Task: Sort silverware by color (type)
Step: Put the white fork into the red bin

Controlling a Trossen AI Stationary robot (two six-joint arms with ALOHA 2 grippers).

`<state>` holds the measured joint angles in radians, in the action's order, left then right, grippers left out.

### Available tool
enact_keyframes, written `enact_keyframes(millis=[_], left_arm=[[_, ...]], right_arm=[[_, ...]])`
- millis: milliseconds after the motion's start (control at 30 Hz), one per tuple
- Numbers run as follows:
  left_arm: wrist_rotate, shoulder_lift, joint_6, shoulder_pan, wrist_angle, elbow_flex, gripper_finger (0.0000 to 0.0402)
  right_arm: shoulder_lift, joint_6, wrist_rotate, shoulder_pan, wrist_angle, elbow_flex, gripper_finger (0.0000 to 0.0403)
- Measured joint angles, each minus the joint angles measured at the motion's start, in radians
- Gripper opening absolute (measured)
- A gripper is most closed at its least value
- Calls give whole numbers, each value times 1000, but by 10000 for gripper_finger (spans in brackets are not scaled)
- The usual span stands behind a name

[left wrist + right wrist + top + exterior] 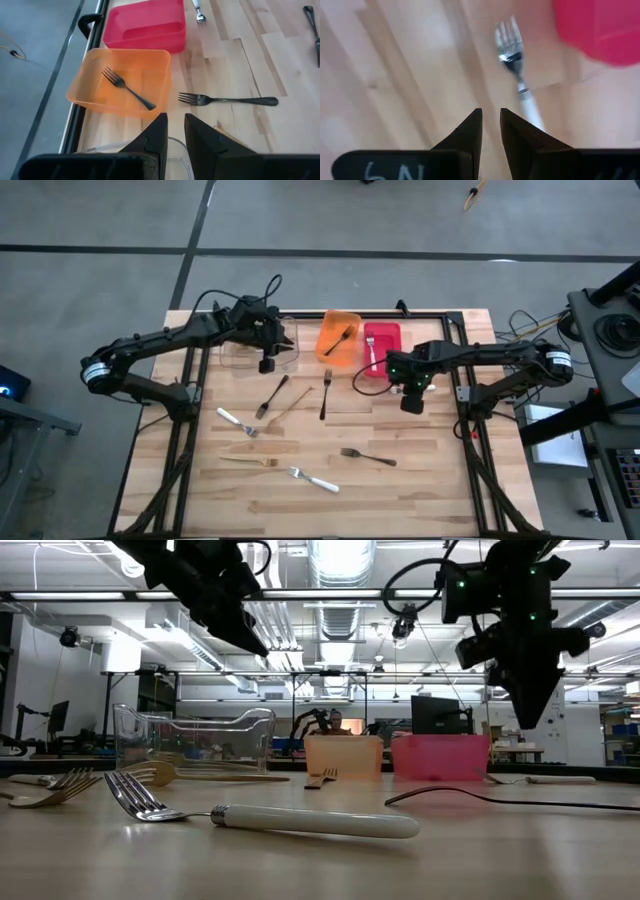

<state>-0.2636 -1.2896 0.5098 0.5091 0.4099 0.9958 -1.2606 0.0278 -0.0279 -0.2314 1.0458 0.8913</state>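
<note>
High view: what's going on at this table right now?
Two dark arms are sorting forks into plastic bins on the wooden table. The left claw hangs empty by the clear bin; the right claw hangs empty beside the red bin. One black fork lies in the orange bin, a silver fork with pale handle in the red one. Several forks remain loose on the table.

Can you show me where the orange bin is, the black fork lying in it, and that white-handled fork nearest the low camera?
orange bin (85, 80): left wrist view, on its side wall.
black fork (131, 92): left wrist view, mid-handle.
white-handled fork (315, 822): low view, on the pale handle.
</note>
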Motion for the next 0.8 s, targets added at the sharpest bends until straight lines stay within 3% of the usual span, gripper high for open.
enact_keyframes(millis=[233, 800], left_arm=[[2, 0, 14, 0, 0, 0, 47], [19, 1, 61, 2, -80, 0, 48]], right_arm=[[0, -152, 77, 0, -112, -68, 61], [-54, -39, 144, -1, -171, -127, 76]])
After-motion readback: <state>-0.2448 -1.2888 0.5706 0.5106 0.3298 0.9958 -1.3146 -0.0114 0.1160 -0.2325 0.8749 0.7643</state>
